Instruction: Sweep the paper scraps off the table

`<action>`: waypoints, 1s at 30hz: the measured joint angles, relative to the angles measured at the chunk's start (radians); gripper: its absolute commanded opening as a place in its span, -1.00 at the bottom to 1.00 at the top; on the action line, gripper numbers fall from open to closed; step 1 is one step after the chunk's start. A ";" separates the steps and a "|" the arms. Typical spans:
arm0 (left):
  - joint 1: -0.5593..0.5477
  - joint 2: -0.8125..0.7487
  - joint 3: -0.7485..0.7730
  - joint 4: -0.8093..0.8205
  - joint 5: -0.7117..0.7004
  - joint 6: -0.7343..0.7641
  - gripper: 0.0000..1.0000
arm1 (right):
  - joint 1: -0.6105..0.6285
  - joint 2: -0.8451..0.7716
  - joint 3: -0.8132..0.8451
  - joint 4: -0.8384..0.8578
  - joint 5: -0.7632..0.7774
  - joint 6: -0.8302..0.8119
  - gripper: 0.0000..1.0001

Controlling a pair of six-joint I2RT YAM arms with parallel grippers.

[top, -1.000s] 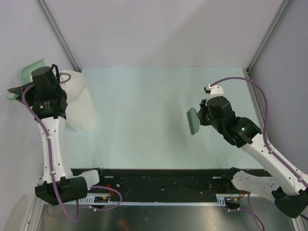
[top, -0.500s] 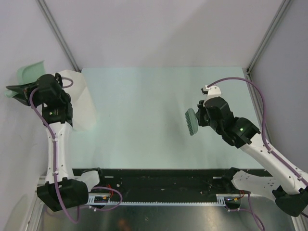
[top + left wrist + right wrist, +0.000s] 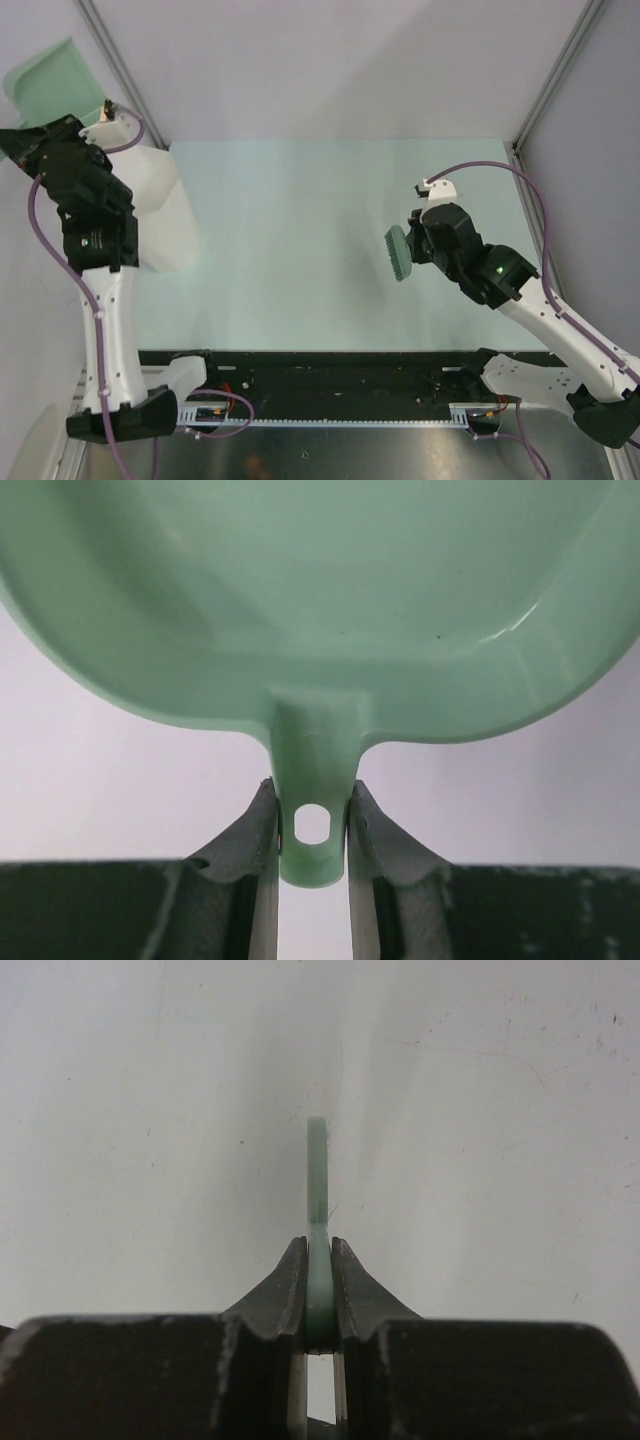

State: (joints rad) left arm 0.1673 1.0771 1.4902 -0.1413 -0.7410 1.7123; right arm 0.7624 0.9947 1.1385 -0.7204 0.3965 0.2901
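No paper scraps show in any view. The pale mint table (image 3: 290, 230) lies between the arms. My left gripper (image 3: 35, 135) is raised at the far left, beyond the table's edge, shut on the handle of a green dustpan (image 3: 45, 85). In the left wrist view the dustpan (image 3: 320, 600) fills the top and its holed handle (image 3: 312, 780) sits pinched in the left gripper (image 3: 312, 825). My right gripper (image 3: 415, 248) hangs over the table's right part, shut on a small green brush (image 3: 398, 253). The right wrist view shows the brush (image 3: 317, 1180) edge-on in the right gripper (image 3: 318, 1290).
A tall translucent white bin (image 3: 165, 215) stands at the table's left edge, right beside the left arm. Metal frame posts (image 3: 125, 75) rise at the back corners. A black strip (image 3: 320, 365) runs along the table's front edge.
The left arm has swung up and back to the left, lifting the dustpan higher above and behind the bin. The right arm with the brush has barely moved.
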 measured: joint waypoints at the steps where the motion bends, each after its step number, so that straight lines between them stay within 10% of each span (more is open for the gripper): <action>1: -0.023 -0.012 0.004 -0.008 0.016 -0.032 -1.00 | 0.001 0.000 0.000 0.000 0.002 0.000 -1.00; 15: -0.678 0.131 0.187 -0.630 0.251 -0.922 -0.99 | 0.008 -0.007 0.000 -0.004 0.016 0.005 -1.00; 30: -0.854 0.708 0.062 -0.810 0.776 -1.330 -1.00 | -0.009 -0.061 -0.009 -0.047 0.058 0.007 -1.00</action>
State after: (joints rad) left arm -0.6865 1.7855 1.5524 -0.9516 0.0349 0.3820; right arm 0.7536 0.9333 1.1294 -0.7673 0.4549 0.2970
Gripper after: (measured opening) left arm 0.275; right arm 0.109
